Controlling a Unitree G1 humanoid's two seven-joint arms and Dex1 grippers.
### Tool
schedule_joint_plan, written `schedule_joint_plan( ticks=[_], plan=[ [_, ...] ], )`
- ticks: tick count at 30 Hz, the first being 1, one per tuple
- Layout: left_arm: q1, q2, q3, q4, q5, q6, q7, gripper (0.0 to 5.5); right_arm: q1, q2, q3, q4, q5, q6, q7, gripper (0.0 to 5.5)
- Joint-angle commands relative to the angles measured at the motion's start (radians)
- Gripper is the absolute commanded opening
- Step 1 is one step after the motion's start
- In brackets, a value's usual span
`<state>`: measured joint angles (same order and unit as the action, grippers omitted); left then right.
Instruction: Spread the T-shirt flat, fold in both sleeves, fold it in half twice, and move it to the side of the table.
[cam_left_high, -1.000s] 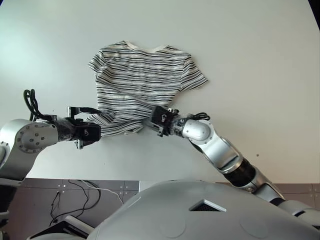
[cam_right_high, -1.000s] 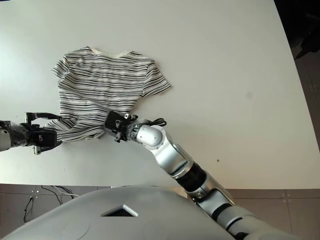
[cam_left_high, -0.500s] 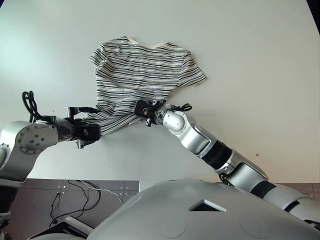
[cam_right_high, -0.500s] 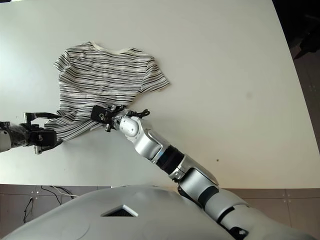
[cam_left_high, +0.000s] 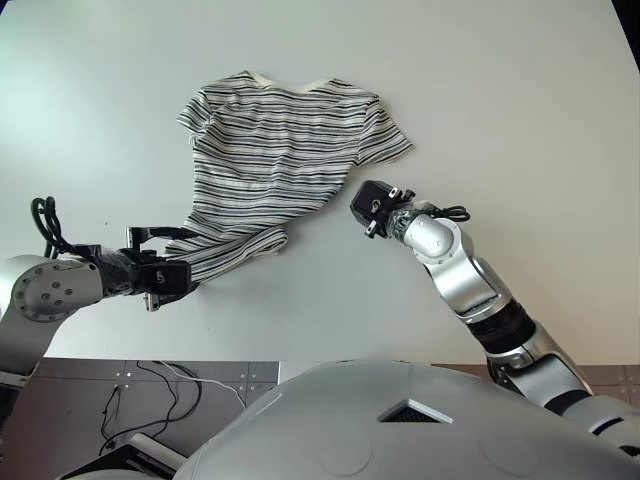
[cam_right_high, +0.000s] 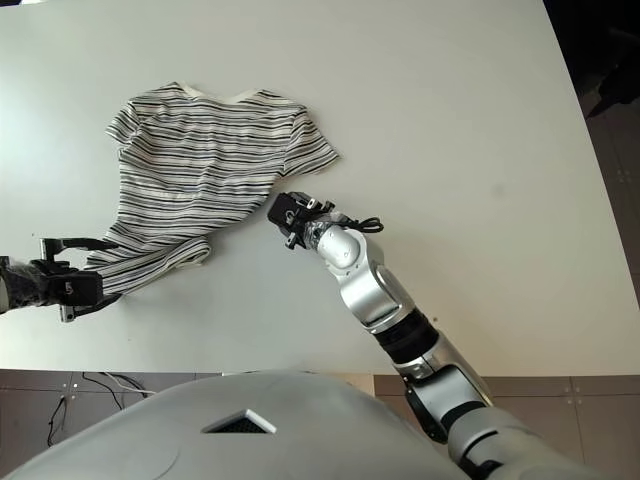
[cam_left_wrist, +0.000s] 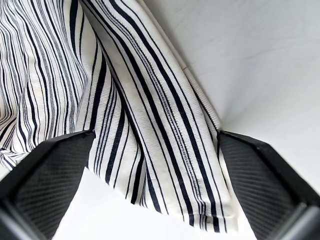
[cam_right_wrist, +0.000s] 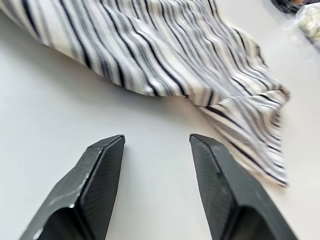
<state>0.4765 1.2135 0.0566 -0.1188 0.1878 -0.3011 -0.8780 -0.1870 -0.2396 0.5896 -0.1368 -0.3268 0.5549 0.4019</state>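
Here the left gripper (cam_left_high: 170, 255) lies at the near left of the table (cam_left_high: 520, 120), fingers apart around the hem of the shirt (cam_left_high: 280, 150); the wrist view shows cloth between them. The right gripper (cam_left_high: 364, 203), fingers apart, is just beside the shirt's right edge.

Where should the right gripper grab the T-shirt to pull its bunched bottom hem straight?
Probably the bunched hem corner of the T-shirt, nearest the open right gripper. Come in low from the robot's right over the table: the doubled edge faces that side.
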Motion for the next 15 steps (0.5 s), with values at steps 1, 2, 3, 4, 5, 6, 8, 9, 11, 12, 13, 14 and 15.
schedule_joint_plan(
  ticks=[1, 2, 3, 4, 5, 6, 8, 9, 11, 12, 13, 14, 15],
  plan=[
    [-0.05, -0.091, -0.002, -0.036, -0.166, 0.107, -0.05, 4.54, -0.078, 0.045, -0.068, -0.051, 0.105, -0.03, 0.076, 2.39],
    [-0.097, -0.112, 0.013, -0.069, -0.218, 0.141, -0.046, 4.54, -0.093, 0.061, -0.082, -0.046, 0.132, -0.025, 0.09, 2.39],
    [-0.153, -0.142, 0.029, -0.102, -0.27, 0.187, -0.028, 4.54, -0.12, 0.08, -0.088, -0.016, 0.143, -0.03, 0.093, 2.39],
    [-0.194, -0.172, 0.044, -0.138, -0.316, 0.232, -0.012, 4.54, -0.151, 0.101, -0.088, 0.025, 0.147, -0.038, 0.092, 2.39],
    [-0.23, -0.207, 0.047, -0.186, -0.36, 0.28, 0.008, 4.54, -0.184, 0.135, -0.088, 0.09, 0.153, -0.045, 0.082, 2.39],
    [-0.263, -0.241, 0.038, -0.227, -0.386, 0.325, 0.029, 4.54, -0.215, 0.164, -0.075, 0.171, 0.14, -0.064, 0.063, 2.39],
    [-0.309, -0.285, -0.011, -0.28, -0.381, 0.38, 0.051, 4.54, -0.254, 0.222, -0.066, 0.295, 0.127, -0.085, 0.027, 2.39],
    [-0.323, -0.295, -0.045, -0.287, -0.351, 0.386, 0.051, 4.54, -0.268, 0.24, -0.06, 0.331, 0.115, -0.091, 0.009, 2.39],
    [-0.32, -0.309, -0.13, -0.273, -0.261, 0.376, 0.05, 4.54, -0.288, 0.293, -0.054, 0.379, 0.108, -0.082, -0.026, 2.39],
    [-0.316, -0.313, -0.159, -0.258, -0.221, 0.369, 0.054, 4.54, -0.297, 0.315, -0.05, 0.404, 0.104, -0.082, -0.041, 2.39],
    [-0.32, -0.316, -0.185, -0.237, -0.184, 0.359, 0.056, 4.54, -0.307, 0.341, -0.052, 0.444, 0.1, -0.088, -0.065, 2.39],
    [-0.327, -0.317, -0.199, -0.218, -0.161, 0.35, 0.057, 4.54, -0.318, 0.358, -0.053, 0.482, 0.094, -0.098, -0.083, 2.39],
    [-0.345, -0.321, -0.208, -0.187, -0.131, 0.339, 0.067, 4.54, -0.33, 0.377, -0.062, 0.529, 0.093, -0.101, -0.102, 2.39]
  ],
)
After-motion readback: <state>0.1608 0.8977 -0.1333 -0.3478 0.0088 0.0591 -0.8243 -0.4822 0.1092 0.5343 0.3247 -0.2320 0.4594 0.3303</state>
